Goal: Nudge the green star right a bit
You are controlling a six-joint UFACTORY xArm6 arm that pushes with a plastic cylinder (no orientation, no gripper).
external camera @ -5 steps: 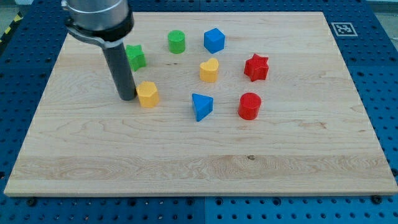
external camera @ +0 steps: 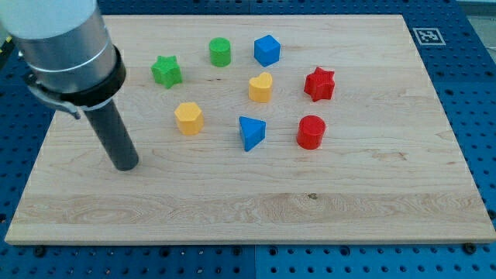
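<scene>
The green star lies near the view's top left on the wooden board. My tip rests on the board well below and to the left of the green star, and left and below the yellow hexagon. It touches no block. The rod rises up to the left, clear of the star.
A green cylinder and a blue cube lie right of the star. A yellow heart, a red star, a blue triangle and a red cylinder lie further right.
My tip has moved left and toward the view's bottom, away from the yellow hexagon. The green star is now fully uncovered. The yellow hexagon has moved slightly right.
</scene>
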